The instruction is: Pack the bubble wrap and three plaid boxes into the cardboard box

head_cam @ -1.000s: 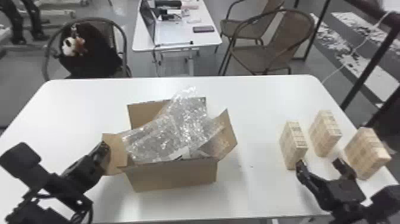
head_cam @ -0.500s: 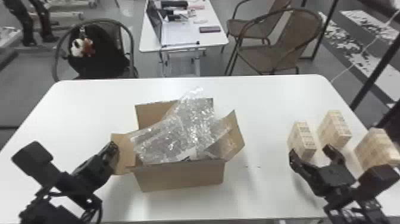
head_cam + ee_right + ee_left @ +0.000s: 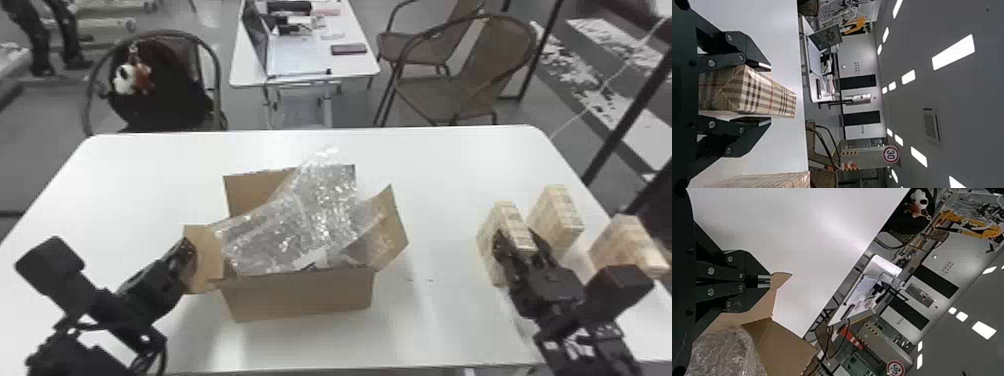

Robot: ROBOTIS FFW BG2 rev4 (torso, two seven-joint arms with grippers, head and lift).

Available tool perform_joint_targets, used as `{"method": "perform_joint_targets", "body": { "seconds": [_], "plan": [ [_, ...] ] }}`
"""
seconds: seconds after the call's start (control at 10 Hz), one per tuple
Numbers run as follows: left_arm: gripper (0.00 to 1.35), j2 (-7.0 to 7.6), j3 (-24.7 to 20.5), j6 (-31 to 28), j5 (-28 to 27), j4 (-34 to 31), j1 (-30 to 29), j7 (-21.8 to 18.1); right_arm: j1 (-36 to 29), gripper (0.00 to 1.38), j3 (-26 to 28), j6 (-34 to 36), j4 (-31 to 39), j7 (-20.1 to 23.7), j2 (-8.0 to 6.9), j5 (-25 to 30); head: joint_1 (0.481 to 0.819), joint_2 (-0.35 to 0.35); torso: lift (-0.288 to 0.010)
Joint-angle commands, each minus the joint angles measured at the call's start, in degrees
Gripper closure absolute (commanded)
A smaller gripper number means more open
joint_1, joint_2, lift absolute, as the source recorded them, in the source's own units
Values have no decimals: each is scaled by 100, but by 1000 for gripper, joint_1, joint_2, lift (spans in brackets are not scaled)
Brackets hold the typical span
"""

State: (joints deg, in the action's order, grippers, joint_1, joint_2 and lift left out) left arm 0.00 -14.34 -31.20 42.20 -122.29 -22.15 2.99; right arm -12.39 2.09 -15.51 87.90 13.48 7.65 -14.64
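Toward the lower right of the head view, the right black two-finger gripper (image 3: 518, 236) has its jaws apart, one on each side of an upright tan plaid box (image 3: 511, 216); a sliver of table shows beside one finger in the right wrist view, so I judge the grip unmade. Just right of it stand a second plaid box (image 3: 556, 215) and, nearest the edge, a third plaid box (image 3: 625, 242), all on the white table (image 3: 450, 160). Left of centre, the left black gripper (image 3: 189, 249) has its jaws closed on the left flap (image 3: 207, 255) of the open brown cardboard box (image 3: 300, 296). Clear, crinkled bubble wrap (image 3: 300, 230) lies in that box, rising past the rim.

Picking up the first plaid box looks like the step in hand. Next, the right jaws should close squarely, lift clear of the second box and carry leftward, while the left keeps the flap out of the way.

Bubble wrap hides the cardboard box's floor, so the room left is unclear. Whether either right finger touches plaid is hard to tell; a neighbouring plaid box is cut off by the right wrist frame's edge.
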Motion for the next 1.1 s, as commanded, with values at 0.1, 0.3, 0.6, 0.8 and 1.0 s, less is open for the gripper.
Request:
{"method": "perform_joint_targets", "body": {
  "seconds": [0.1,0.3,0.6,0.8,1.0],
  "plan": [
    [1222,-15,-16,0,-28,3,0,-26,-167,992,-24,12,139,-83,0,-74,695,18,-148],
    [1222,-15,-25,-9,-37,3,9,-53,-264,992,-165,188,438,-74,88,-452,695,20,-148],
    [1222,-15,-60,-9,-45,-14,0,-70,237,992,-182,2843,2706,348,668,-1349,695,65,-148],
    [1222,-15,-7,-97,-98,3,105,-70,1239,992,222,4741,3655,858,721,-1604,695,113,-148],
    [1222,-15,10,-132,-142,3,123,-70,1872,992,292,5857,3717,700,879,-2984,664,129,-148]
  ]
}}
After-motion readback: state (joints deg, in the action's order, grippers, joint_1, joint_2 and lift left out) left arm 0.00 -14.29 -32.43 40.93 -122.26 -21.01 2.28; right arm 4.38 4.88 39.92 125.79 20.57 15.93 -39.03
